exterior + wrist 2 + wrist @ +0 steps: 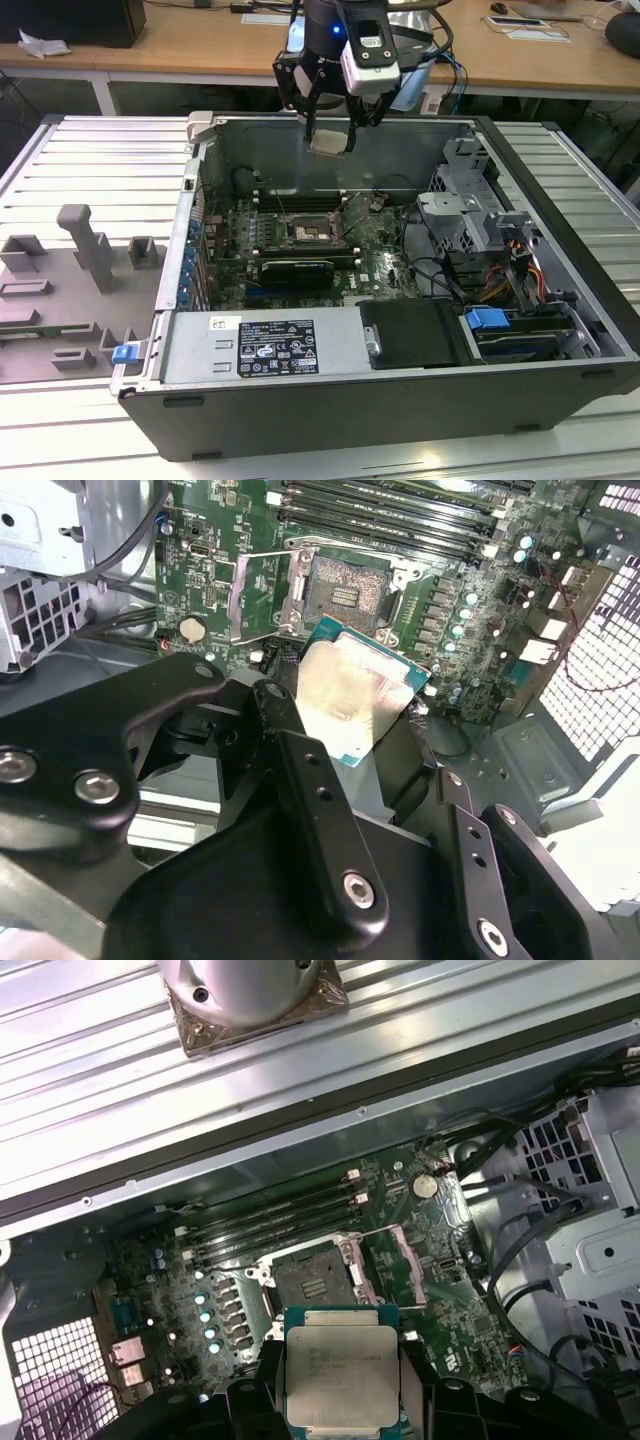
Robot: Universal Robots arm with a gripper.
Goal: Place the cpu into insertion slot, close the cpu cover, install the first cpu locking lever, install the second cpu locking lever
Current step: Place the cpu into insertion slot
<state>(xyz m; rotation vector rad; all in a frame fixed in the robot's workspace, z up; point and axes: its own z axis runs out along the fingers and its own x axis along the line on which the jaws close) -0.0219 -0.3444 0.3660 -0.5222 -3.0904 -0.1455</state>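
While the cpu (342, 1375) hangs pinched by two opposite edges in the gripper (330, 135), which is closed on it high over the open case (350, 420), the thin hold is the first worry. A small slip or jolt would drop the chip onto the board.

In the second wrist view the chip looks slightly tilted between the fingers. If it goes down like that, one corner would meet the slot (312, 1282) first and could bend the fine contacts in its dark centre. A chip turned the wrong way for the slot's keys would do the same harm, and the pictures do not let me check that match.

This slot lies well below the gripper and, as far as I can judge, not squarely under it, so a straight descent risks landing on the silver rim.

Beside the slot the cover (236, 605) stands open. The fingers reach wider than the chip and could catch that frame or knock it shut. They could also strike the memory slots (270, 1222) on the slot's other side.
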